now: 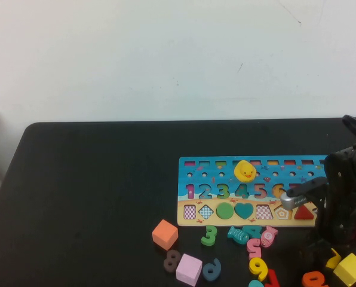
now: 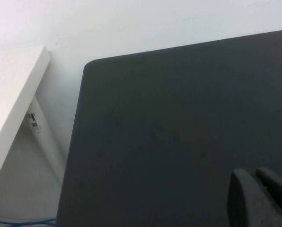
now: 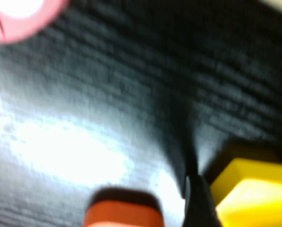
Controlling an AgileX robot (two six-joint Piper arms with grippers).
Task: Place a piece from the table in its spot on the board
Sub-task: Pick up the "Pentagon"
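The board (image 1: 196,179) lies on the black table (image 1: 94,197), right of the middle. Its pentagon slot (image 1: 282,211) is bare, next to the red triangle (image 1: 303,211). The small yellow pentagon piece (image 1: 333,259) lies on the table in front of the board's right end, beside the larger yellow cube (image 1: 350,269). My right gripper (image 1: 327,254) is down at the table and open. In the right wrist view one finger (image 3: 198,205) stands close beside the piece (image 3: 252,191); the other finger is out of view. My left gripper (image 2: 254,172) is shut and empty over bare table.
Loose numbers and cubes lie in front of the board: an orange cube (image 1: 165,233), a pink cube (image 1: 189,269), a green 3 (image 1: 209,235), a yellow 9 (image 1: 258,267), an orange number (image 1: 314,278). A white shelf (image 2: 13,104) stands beyond the table's left edge.
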